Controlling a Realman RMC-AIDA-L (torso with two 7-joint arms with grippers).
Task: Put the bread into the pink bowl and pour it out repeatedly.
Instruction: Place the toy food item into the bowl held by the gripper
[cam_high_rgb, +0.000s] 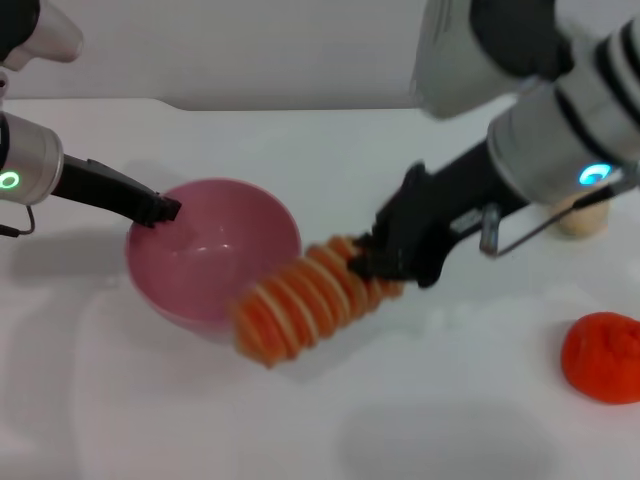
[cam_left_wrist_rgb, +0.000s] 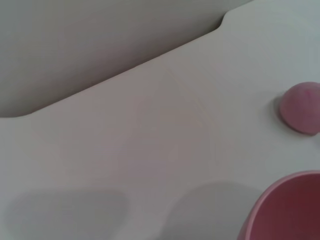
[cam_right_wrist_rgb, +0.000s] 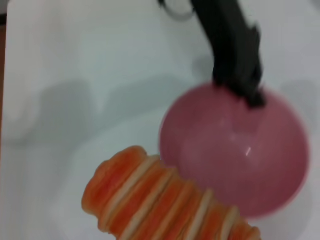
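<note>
The bread is shown pinched at one end by the right gripper, its free end hanging low, just outside the near rim of the pink bowl and above the white table; the bowl's inside is bare. The left gripper is seen clamped on the bowl's far-left rim (its black fingers cross the rim in the right wrist view), so the bowl is judged to be steadied for loading.

For the step in hand, the loaf is best lifted until its drooping end clears the rim, then carried over the middle of the hollow before release; since the loaf is about as long as the bowl is wide, it should be laid along the widest span, or an end may catch on the rim and tip out. The rim hold should be kept firm meanwhile.

Counted: one loaf; one bowl; one small pink ball; one red-orange lump; one tan lump, partly hidden by the right arm; two grippers.
</note>
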